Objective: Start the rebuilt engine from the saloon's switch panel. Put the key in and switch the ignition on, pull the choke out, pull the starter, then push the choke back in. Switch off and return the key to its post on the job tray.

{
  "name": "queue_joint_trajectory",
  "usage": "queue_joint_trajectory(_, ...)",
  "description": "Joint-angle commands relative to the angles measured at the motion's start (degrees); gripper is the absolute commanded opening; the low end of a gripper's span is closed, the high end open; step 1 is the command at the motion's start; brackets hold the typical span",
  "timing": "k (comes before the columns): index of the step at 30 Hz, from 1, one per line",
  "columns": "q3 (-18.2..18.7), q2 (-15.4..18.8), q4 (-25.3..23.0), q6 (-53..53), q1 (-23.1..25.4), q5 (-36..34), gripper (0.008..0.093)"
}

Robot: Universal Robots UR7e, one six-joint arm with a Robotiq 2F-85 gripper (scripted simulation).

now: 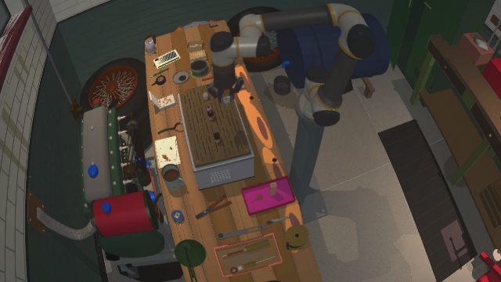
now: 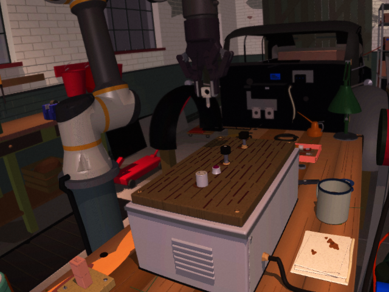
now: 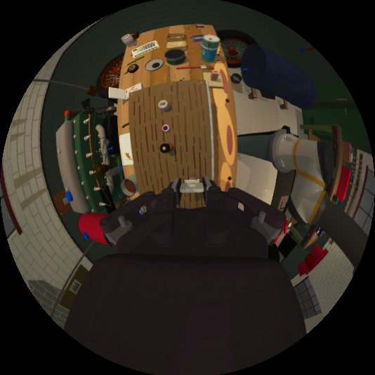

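The key [image 2: 206, 94] hangs from my closed gripper [image 2: 206, 91], bow between the fingers and blade pointing down, high above the far left edge of the switch panel [image 2: 220, 180]. On the wooden panel top stand a pale ignition barrel [image 2: 201, 178], a small red-topped lamp [image 2: 216, 169], a black pull knob [image 2: 225, 151] and a second black knob [image 2: 243, 137], in a row. From the wrist camera I see the key's pale bow [image 3: 191, 185] in my grip, with the barrel [image 3: 163, 104] far ahead. The key post [image 2: 81, 272] stands in the pink tray past the panel's far end.
An enamel mug [image 2: 333, 201] stands right of the panel box, with stained paper [image 2: 324, 257] in front of it. A green lamp [image 2: 345, 105] and an oil can [image 2: 315, 129] stand at the far end. A pink tray [image 1: 268, 194] lies on the bench.
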Motion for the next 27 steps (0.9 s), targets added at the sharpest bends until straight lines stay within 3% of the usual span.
queue_joint_trajectory(1, 0.23, -0.36, 0.06, 1.06, 1.09, 0.00, 0.0080)
queue_joint_trajectory(12, 1.98, -2.73, 0.70, 15.52, 15.53, 0.00, 0.0080)
queue_joint_trajectory(27, 0.31, -0.44, 0.08, 32.28, 32.26, -0.01, 0.0080)
